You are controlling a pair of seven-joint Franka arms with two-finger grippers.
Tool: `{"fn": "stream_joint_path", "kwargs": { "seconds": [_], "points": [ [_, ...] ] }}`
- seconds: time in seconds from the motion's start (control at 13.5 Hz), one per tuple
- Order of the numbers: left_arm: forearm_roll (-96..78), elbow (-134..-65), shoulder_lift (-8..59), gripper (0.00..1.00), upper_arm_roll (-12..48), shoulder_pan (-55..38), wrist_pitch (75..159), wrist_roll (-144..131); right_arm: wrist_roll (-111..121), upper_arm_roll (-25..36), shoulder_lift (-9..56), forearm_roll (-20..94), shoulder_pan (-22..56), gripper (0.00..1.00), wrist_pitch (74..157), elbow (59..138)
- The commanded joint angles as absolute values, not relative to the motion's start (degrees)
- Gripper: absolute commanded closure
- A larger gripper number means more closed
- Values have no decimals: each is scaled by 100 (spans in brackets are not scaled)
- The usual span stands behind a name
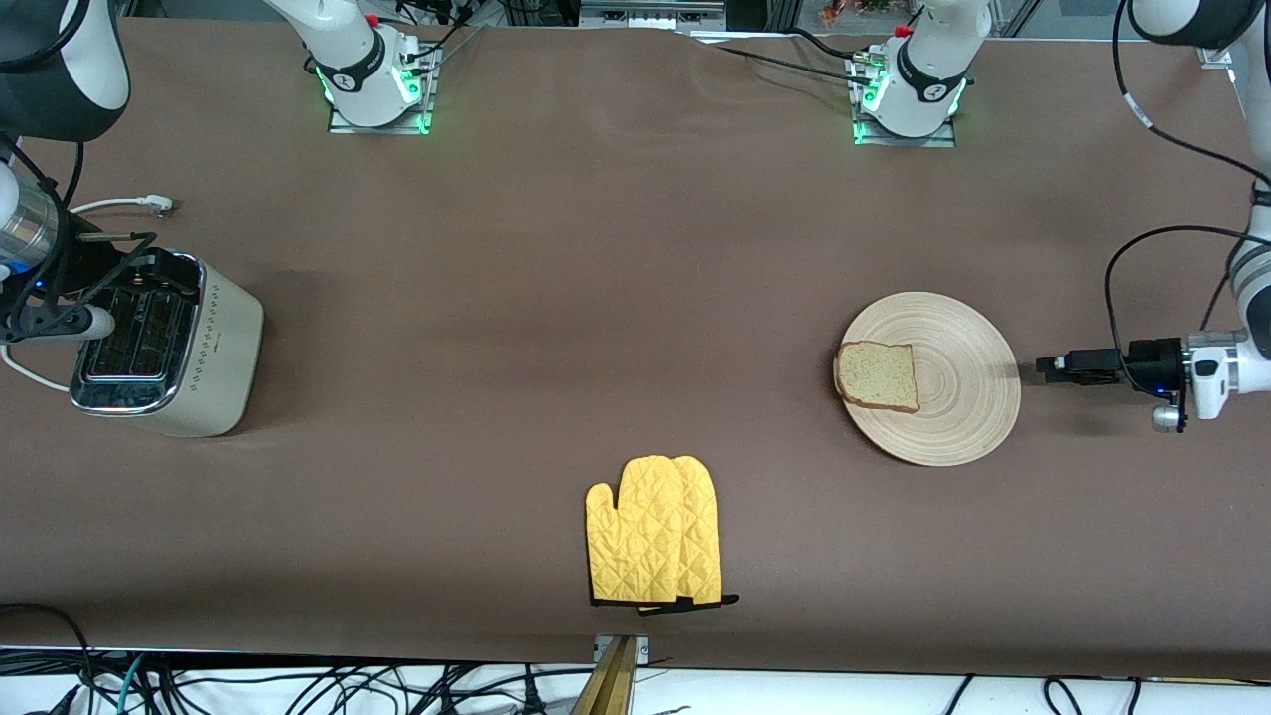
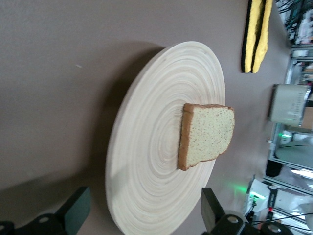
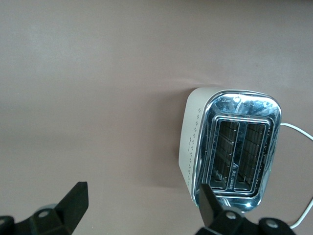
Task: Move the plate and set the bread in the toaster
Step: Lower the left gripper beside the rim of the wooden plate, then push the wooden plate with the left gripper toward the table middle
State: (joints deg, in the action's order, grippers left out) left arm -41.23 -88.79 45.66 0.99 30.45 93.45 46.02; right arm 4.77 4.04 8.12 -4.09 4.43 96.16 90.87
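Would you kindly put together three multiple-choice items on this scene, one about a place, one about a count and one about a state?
1. Where does the bread lie?
A. on the plate
B. in the toaster
C. on the yellow mitt

2. How many slots does the toaster have?
A. one
B. two
C. four

3. How is the left hand?
A. shut on the plate
B. shut on the bread
C. open beside the plate, at the left arm's end of the table

Key: 1 A, the slice rests on the wood toward the plate's edge. 2 B, the right wrist view shows two empty slots under the open right hand. 3 C, the left wrist view shows spread fingers holding nothing.
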Motion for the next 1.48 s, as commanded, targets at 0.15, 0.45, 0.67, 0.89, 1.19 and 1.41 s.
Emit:
{"fn": "stream_joint_path", "kwargs": {
  "seconds": [0.15, 0.45, 0.67, 0.89, 1.19, 1.41],
  "points": [
    [-4509, -8657, 5115, 84, 167, 3050, 9237, 4983, 431, 378, 835, -352, 404, 0, 9598, 9009],
    [-4535, -8684, 5194, 100, 176, 3067, 9185, 5010, 431, 369, 844, -343, 396, 0, 9598, 8991],
    [-4553, -8684, 5168, 100, 220, 3059, 9089, 4957, 439, 378, 844, -343, 396, 0, 9598, 9009],
    [-4816, -8649, 5089, 100, 464, 3032, 8527, 4887, 431, 378, 844, -360, 396, 0, 9598, 9009],
    [-4860, -8657, 5027, 100, 1466, 2910, 8953, 4772, 431, 431, 870, -360, 396, 0, 9606, 8991],
    [-5043, -8815, 5027, 100, 2028, 2497, 10043, 4790, 431, 439, 879, -352, 396, 0, 9615, 8991]
  ]
}}
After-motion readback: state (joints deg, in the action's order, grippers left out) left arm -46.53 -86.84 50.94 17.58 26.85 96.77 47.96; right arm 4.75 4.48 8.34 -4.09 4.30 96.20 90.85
